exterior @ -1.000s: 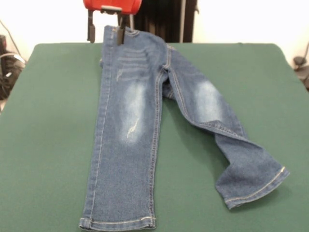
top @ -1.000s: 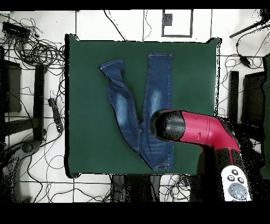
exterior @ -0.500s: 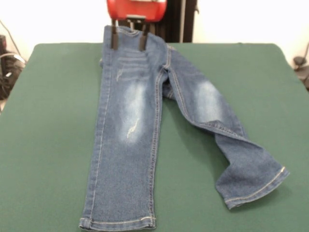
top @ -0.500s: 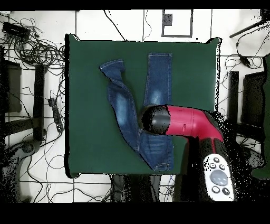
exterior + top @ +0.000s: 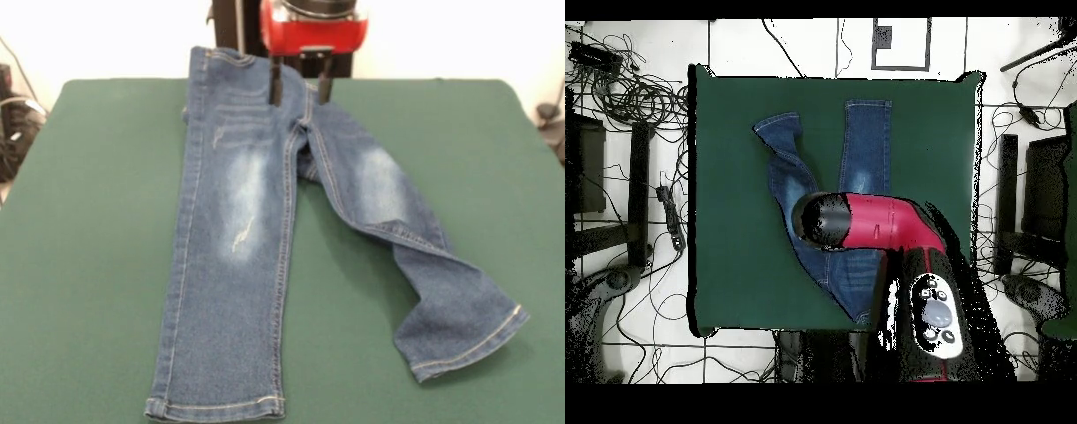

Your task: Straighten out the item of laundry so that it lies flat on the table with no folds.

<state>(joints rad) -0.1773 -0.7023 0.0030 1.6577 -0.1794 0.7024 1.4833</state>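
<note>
Gripper [image 5: 300,88] over jeans [image 5: 243,238] waistband near crotch, fingers spread apart, holding nothing; one leg bent sideways on table [image 5: 97,221].

- Gripper [image 5: 300,87] now sits over the jeans' [image 5: 234,256] crotch seam, shifted across from the waistband corner.
- Fingers [image 5: 276,84] stand apart.
- Overhead: arm [image 5: 865,222] covers the upper thigh.

It was a robotics lab; a green felt table [image 5: 735,200] stood on a pale tiled floor [image 5: 740,45]; tangled black cables [image 5: 635,95] sprawled left of the table; a red robot arm [image 5: 885,222] reached over it.
</note>
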